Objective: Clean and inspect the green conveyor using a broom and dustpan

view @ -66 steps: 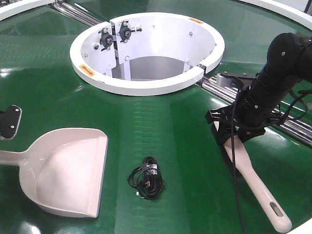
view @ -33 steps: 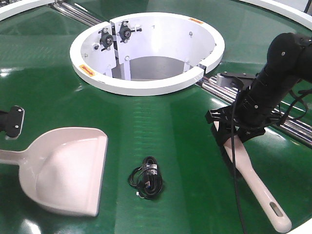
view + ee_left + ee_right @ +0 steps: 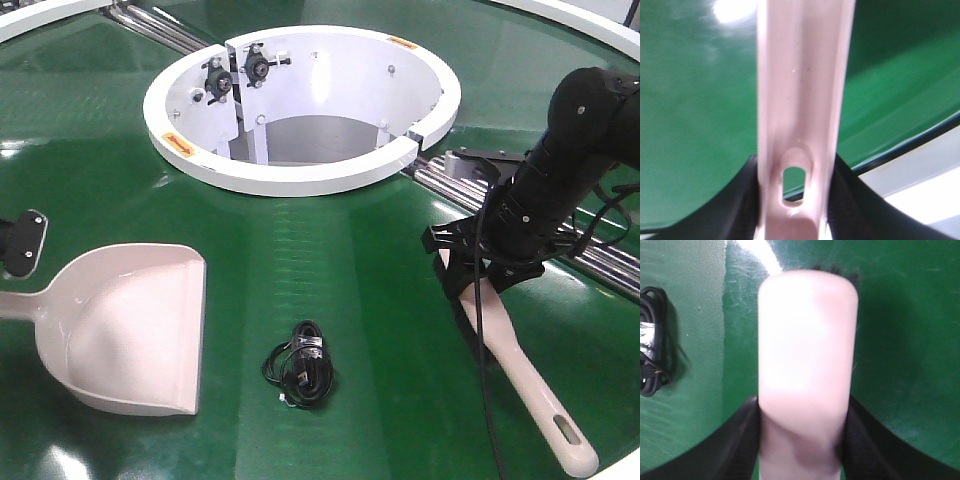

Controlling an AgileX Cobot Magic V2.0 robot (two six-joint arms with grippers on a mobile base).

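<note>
While the right end effector clamps the broom near its head, the cable coil lies to its left on the conveyor, facing the dustpan mouth, whose handle the left end effector grips.

Front view: handle of the dustpan runs off the left edge. The left hand is mostly out of frame, jaws unseen. Head of the broom is hidden under the right hand.

Wrist views: pink plastic is blurred in both, and the fingers show only as dark smears. Right wrist view: the left edge cuts the black cable bundle.
</note>
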